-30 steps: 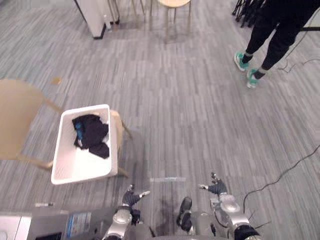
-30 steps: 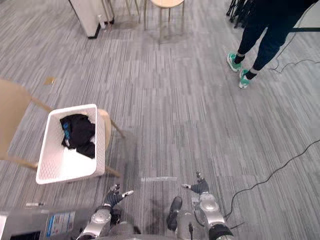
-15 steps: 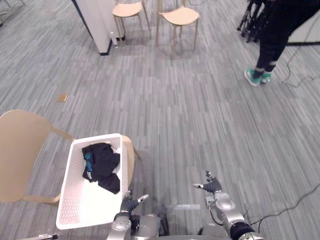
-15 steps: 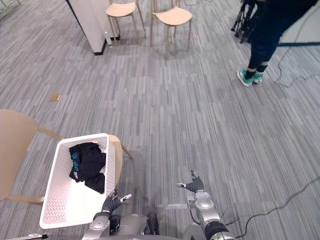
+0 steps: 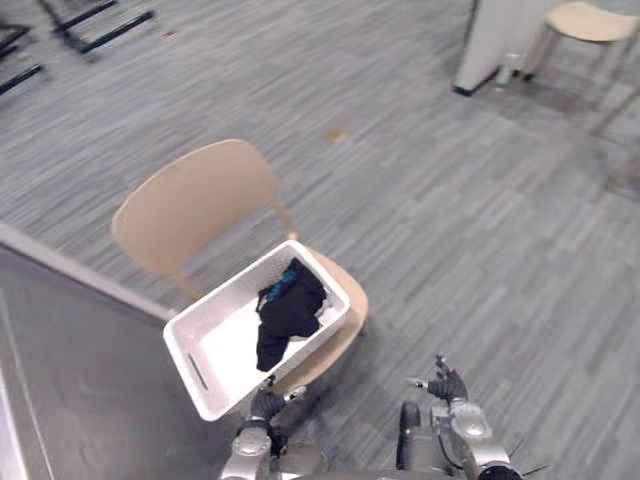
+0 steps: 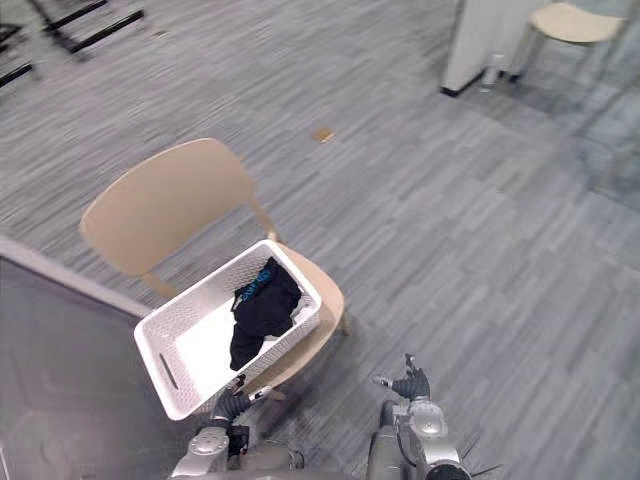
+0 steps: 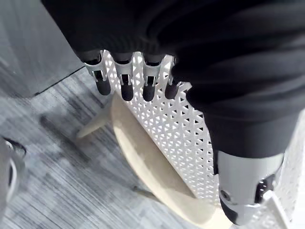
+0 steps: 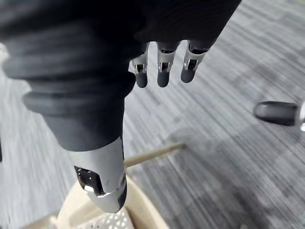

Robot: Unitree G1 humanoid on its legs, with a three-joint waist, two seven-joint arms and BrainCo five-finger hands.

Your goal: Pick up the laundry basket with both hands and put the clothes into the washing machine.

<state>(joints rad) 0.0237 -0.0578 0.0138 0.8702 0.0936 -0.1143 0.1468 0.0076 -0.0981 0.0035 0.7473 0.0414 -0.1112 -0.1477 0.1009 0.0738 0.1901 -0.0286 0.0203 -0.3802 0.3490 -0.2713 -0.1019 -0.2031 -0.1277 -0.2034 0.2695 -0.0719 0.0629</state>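
A white perforated laundry basket point(image 5: 222, 352) rests on the seat of a beige chair point(image 5: 195, 205), tilted toward me. Dark clothes point(image 5: 288, 312) with a bit of blue lie in its far end. My left hand point(image 5: 266, 404) hangs low just below the basket's near corner, open. In the left wrist view its straight fingers point(image 7: 126, 86) hover close to the basket wall point(image 7: 176, 129), apart from it, above the chair seat point(image 7: 147, 162). My right hand point(image 5: 449, 386) is open over the floor to the right of the chair. Its fingers point(image 8: 162, 71) are straight and hold nothing, with a chair leg point(image 8: 152, 153) below.
A large grey flat surface point(image 5: 70, 360) fills the lower left, close beside the chair. A white pillar point(image 5: 500, 40) and another beige chair point(image 5: 590, 20) stand at the far right. Black stand feet point(image 5: 90, 30) lie at the far left. Open floor spreads to the right.
The camera has swung left: the person has left the view, and the chair with the basket now sits mid-picture. Both hands stay low and open.
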